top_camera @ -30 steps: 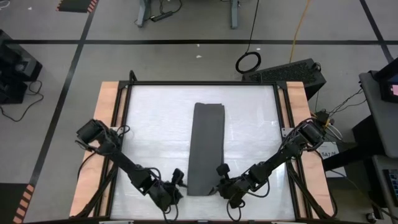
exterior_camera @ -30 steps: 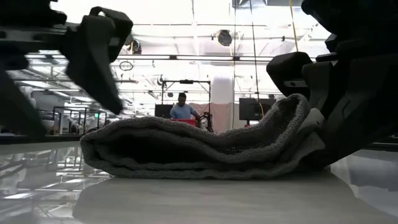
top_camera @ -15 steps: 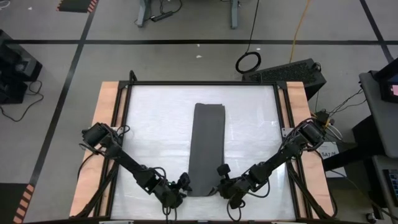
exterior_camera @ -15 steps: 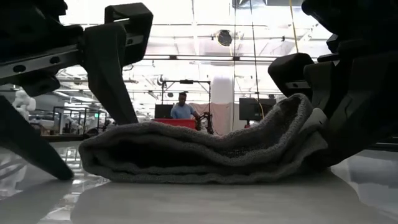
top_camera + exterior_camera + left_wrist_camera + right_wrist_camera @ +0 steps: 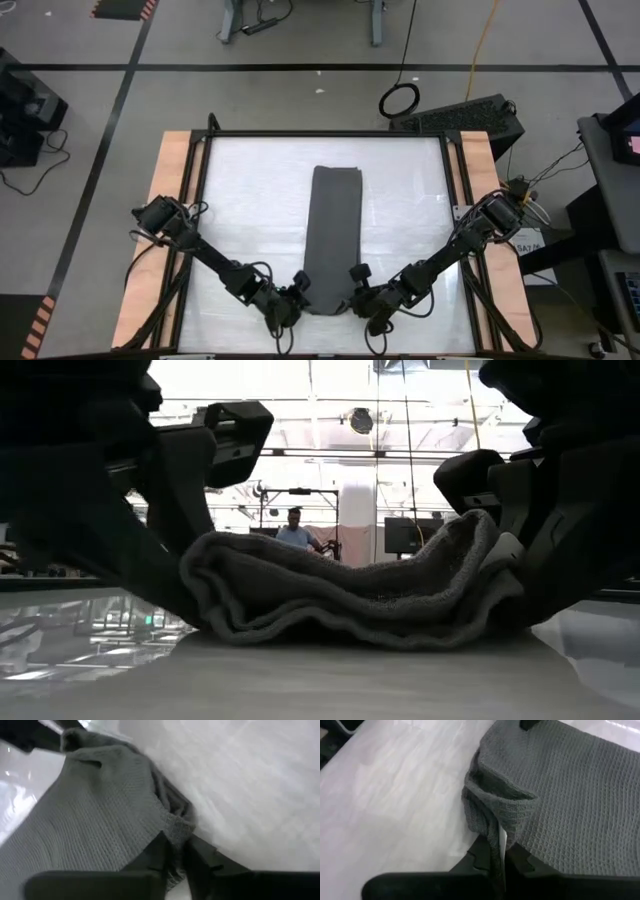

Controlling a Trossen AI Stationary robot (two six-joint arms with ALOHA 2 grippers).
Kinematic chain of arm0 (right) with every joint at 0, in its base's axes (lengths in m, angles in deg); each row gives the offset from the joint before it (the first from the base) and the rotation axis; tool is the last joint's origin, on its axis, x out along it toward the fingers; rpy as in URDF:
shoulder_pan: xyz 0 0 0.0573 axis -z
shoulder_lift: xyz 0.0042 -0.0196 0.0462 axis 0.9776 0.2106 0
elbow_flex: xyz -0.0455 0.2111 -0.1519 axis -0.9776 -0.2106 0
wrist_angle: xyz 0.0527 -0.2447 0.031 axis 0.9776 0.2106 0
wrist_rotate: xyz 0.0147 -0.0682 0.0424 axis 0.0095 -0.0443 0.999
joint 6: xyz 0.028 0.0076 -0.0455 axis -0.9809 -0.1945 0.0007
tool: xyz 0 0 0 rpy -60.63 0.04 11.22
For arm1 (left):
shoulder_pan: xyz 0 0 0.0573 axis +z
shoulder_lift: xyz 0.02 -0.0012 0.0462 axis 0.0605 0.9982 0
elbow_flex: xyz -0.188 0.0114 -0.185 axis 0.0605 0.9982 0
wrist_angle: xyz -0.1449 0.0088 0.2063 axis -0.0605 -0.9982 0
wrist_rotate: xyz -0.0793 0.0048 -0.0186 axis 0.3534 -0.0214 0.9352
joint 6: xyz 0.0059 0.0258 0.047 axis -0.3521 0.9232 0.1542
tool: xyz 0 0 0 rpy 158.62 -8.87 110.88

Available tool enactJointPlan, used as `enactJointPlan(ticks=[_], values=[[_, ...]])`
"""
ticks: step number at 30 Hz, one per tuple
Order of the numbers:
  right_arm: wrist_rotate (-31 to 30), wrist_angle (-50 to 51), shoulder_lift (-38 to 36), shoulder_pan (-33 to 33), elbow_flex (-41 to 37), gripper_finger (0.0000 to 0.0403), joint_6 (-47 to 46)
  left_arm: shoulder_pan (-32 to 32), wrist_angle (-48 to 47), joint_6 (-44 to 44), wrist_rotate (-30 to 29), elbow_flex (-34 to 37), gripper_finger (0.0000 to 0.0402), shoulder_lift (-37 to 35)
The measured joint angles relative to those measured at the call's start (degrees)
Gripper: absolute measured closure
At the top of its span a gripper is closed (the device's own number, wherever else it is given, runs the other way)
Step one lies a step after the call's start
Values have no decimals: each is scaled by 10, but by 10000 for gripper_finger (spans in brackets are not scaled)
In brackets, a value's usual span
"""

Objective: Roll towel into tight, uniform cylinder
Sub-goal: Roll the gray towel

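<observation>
High view: towel [image 5: 333,235] lies as a long dark grey strip down the middle of the white table [image 5: 250,200], far end flat and squared off, near end held between both grippers. Left gripper [image 5: 301,291] sits at the near left corner of the towel, right gripper [image 5: 354,283] at the near right corner, both arms reaching in from the middle of the table's left and right sides.

Low view shows the near edge of the towel bunched up into folds, sagging in the middle, both ends raised off the tabletop. Left wrist view: left gripper's fingers [image 5: 159,851] are closing on the towel's corner, fabric pinched and puckered between them. Right wrist view: right gripper's fingers [image 5: 481,851] are clamped tight on the other corner, a fold of cloth and a bit of white tag [image 5: 503,840] squeezed between them. Rest of the towel stretches away flat on the table in both wrist views, waffle weave visible.

Background in the low view: a person [image 5: 295,532] far off in the room behind the table. Black keyboard-like object [image 5: 462,114] and a black ring of cable [image 5: 399,99] lie on the floor beyond the table's far right corner.
</observation>
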Motion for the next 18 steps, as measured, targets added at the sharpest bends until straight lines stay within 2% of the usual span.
enactJointPlan(ticks=[3, 8, 12, 18], values=[[3, -1, -4, -1, 0, 398, -37, 0, -6, -55, 0, -7, 391, 0], [18, -5, -21, -3, 0, 399, -118, 0, -35, -210, 2, -30, 393, -4], [32, -1, -43, -6, 0, 399, -181, 0, -47, -322, 11, -36, 396, -34], [29, 7, -58, -19, 0, 397, -283, 6, -82, -442, 10, -36, 397, -76]])
